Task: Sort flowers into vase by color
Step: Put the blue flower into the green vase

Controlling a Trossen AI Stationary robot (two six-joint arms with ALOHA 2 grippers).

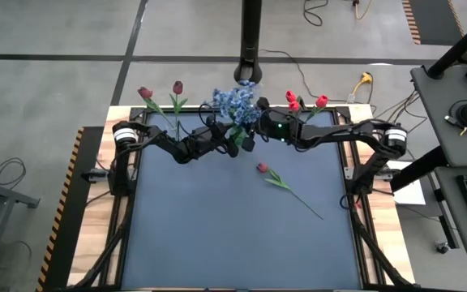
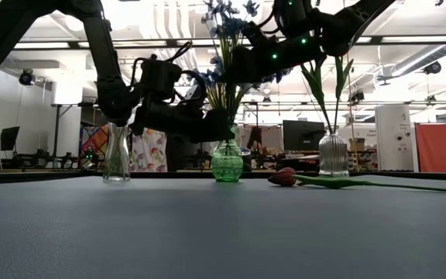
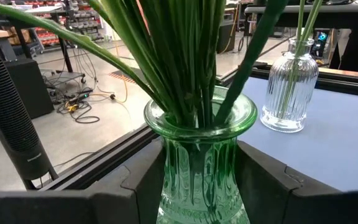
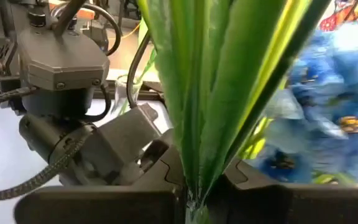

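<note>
Bracing the green vase [image 3: 201,162] at the back middle of the worktop [image 1: 217,227], the left hand [image 1: 232,139] has a finger on either side of its ribbed body, seemingly closed on it. Above, the right hand [image 4: 188,193] pinches a bunch of green stems [image 4: 219,93] of the blue sprigs [image 1: 235,102], standing upright over the vase mouth. One red tulip [image 1: 263,168] lies flat on the worktop, head toward the vases, stem running away toward the front right; the right arm looks nearer to it.
</note>
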